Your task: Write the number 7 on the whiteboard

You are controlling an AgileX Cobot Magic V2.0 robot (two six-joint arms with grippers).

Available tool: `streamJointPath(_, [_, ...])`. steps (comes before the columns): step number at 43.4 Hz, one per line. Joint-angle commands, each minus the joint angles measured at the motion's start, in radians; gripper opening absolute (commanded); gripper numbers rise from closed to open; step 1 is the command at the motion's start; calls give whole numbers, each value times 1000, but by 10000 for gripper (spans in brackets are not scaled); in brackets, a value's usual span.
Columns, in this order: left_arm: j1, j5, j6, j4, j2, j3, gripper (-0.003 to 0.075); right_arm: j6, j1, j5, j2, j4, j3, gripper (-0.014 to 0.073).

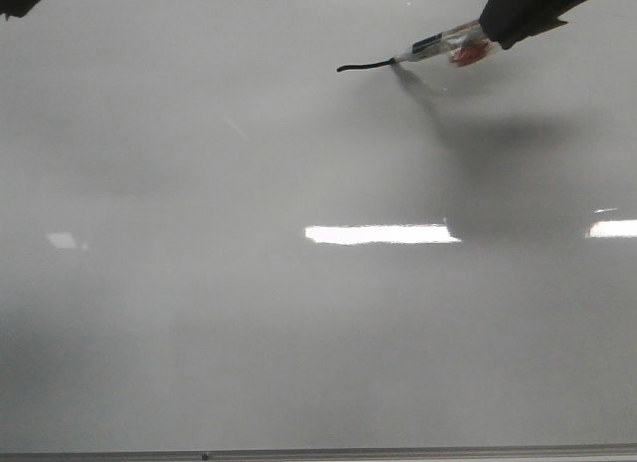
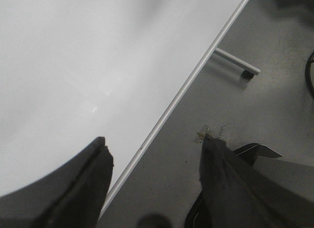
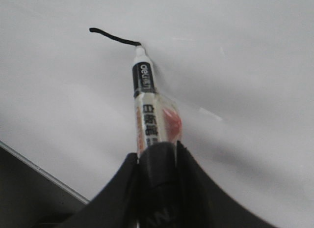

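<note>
The whiteboard (image 1: 299, 333) filled my front view, glossy with light reflections. Toward its far right, my right gripper (image 3: 156, 154) had its jaws clamped on a marker (image 1: 433, 47), tip touching the end of a short black stroke (image 1: 364, 66), the number 7's top bar. My left gripper (image 2: 154, 164) hung at the board's framed edge, jaws apart.

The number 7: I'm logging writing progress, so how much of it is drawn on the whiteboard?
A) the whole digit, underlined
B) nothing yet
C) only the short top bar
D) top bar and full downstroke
C: only a short wavy black stroke on the whiteboard ends at the marker tip held in the right hand; no downstroke shows.
</note>
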Motion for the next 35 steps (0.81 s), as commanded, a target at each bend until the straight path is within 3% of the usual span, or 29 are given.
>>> streamJointPath(1, [2, -56, -7, -27, -17, -28, 399, -25, 13, -67, -24, -35, -32, -116])
streamJointPath(18, [2, -57, -7, -27, -17, -28, 399, -53, 106, 12, 50, -36, 55, -116])
streamJointPath(35, [2, -57, -7, -27, -17, -28, 399, -57, 139, 74, -176, -35, 63, -116])
